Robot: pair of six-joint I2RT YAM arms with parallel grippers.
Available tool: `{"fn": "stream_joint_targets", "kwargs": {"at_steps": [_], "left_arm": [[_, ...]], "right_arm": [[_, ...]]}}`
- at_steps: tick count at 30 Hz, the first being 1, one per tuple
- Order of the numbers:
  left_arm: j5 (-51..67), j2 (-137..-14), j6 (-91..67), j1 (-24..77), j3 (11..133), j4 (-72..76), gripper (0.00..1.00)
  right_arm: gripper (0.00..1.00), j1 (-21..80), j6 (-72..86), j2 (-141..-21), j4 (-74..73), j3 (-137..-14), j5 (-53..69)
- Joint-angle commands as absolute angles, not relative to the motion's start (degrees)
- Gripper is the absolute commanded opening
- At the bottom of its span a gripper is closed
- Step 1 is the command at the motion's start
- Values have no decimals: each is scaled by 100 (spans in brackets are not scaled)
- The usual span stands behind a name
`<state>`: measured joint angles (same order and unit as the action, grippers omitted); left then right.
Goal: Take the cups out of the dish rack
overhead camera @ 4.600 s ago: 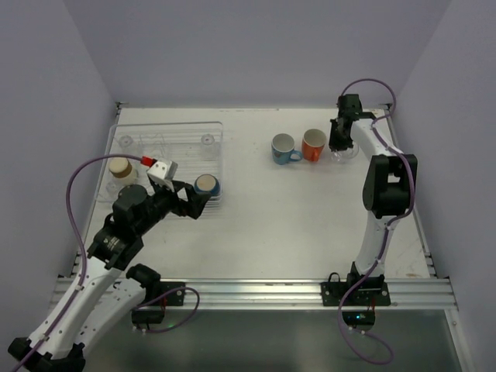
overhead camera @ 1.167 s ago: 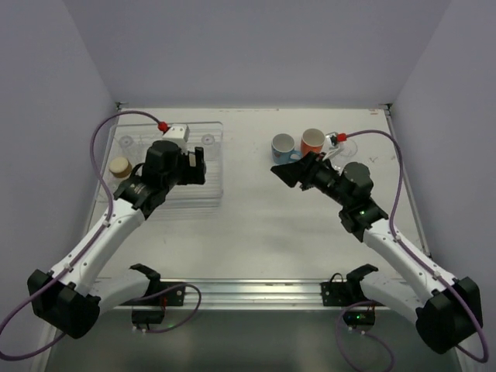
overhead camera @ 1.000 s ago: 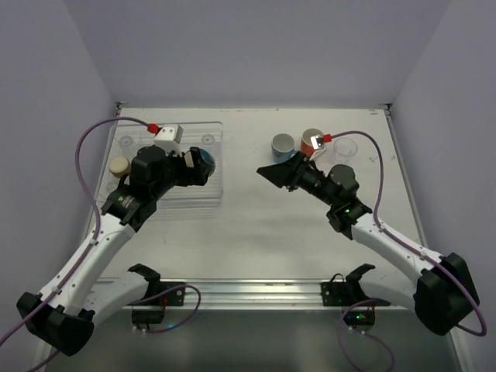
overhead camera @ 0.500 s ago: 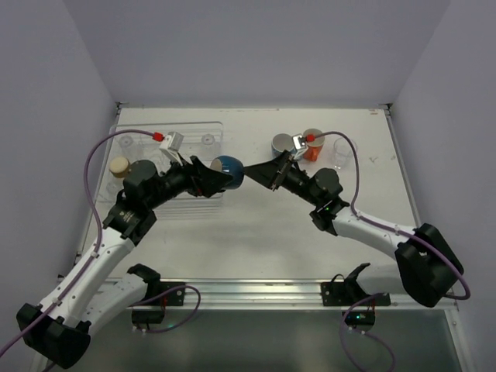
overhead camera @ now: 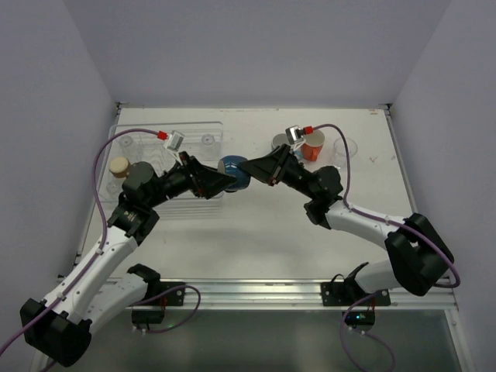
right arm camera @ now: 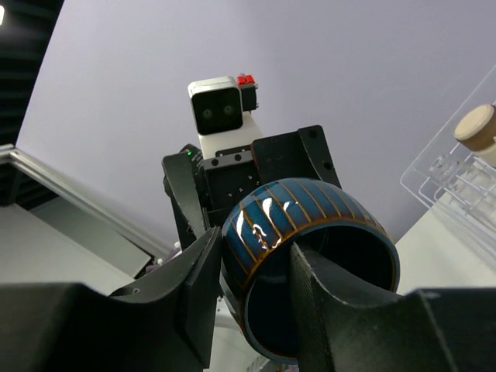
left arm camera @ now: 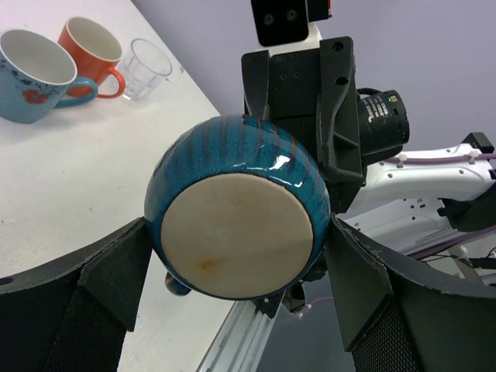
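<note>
The dark-blue cup (overhead camera: 232, 170) hangs in the air between both grippers, right of the dish rack (overhead camera: 167, 147). My left gripper (overhead camera: 223, 177) is shut on its sides; the left wrist view shows its pale base (left arm camera: 236, 232) between my fingers. My right gripper (overhead camera: 253, 171) meets it mouth-first. In the right wrist view the cup (right arm camera: 310, 217) has one finger (right arm camera: 333, 302) inside and one outside, with a gap at the wall. A tan cup (overhead camera: 118, 165) stands in the rack's left part. The light-blue mug (overhead camera: 280, 144), orange mug (overhead camera: 314, 148) and a clear cup (overhead camera: 346, 147) stand on the table at back right.
Small clear cups (overhead camera: 126, 142) stand in the rack's back part. The rack's right edge lies just left of the held cup. Purple cables loop above both arms. Walls close the table at the back and sides.
My left gripper lifted the dark-blue cup off the rack and carried it right. My right arm swung in from the back right, and its fingers now straddle the cup's rim.
</note>
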<state>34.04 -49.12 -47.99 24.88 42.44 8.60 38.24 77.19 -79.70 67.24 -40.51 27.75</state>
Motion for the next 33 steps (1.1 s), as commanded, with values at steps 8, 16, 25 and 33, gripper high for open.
{"fn": "stream_joint_targets", "kwargs": {"at_steps": [8,16,25,33], "left_arm": [[3744,-4948,-4913,2505,4192,1591,64],[3569,-4887,-4597,2505,4219,1266,100],[3454,-4983,-4298,2505,4245,1003,100],[1944,-4685,-2841,2505,4983,-930,100]], "right_arm": [[2,3850,8428,-8183,7840,-4368,3146],[0,3832,7972,-7559,7322,-4017,2839],[0,3657,7568,-7023,6830,-3437,2689],[0,3313,5094,-6065,2785,-3681,1796]]}}
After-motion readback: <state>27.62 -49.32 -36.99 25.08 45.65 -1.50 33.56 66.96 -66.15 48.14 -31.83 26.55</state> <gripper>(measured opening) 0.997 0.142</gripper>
